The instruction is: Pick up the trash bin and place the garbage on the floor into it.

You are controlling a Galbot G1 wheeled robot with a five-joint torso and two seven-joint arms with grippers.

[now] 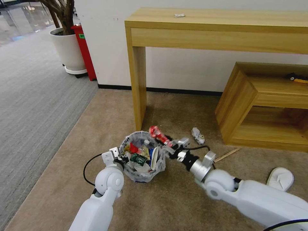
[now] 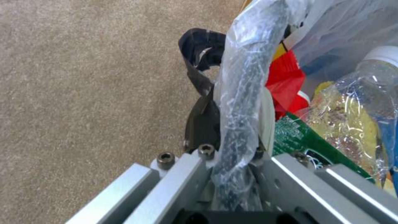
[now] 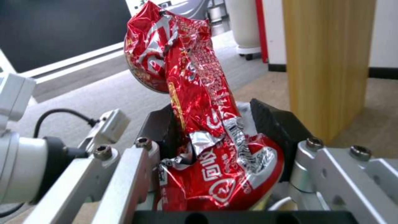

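Note:
The trash bin (image 1: 143, 166), lined with a crinkled clear bag, is full of mixed litter. It sits low over the beige floor (image 1: 106, 128). My left gripper (image 1: 121, 158) is shut on the near-left rim; the left wrist view shows the bag-covered rim (image 2: 242, 93) pinched inside the left gripper (image 2: 232, 105). My right gripper (image 1: 170, 148) hovers at the bin's right edge, shut on a crushed red drink can that sticks up from the right gripper (image 3: 215, 127). Garbage on the floor: a white crumpled piece (image 1: 198, 135), a wooden stick (image 1: 227, 155), a white slipper (image 1: 280, 178).
A wooden console table (image 1: 138, 83) stands just behind the bin, with a low wooden shelf unit (image 1: 243, 102) to its right against the wall. A white plant pot (image 1: 68, 48) and a tall red bin (image 1: 85, 54) stand at the back left, beside grey striped carpet (image 1: 35, 96).

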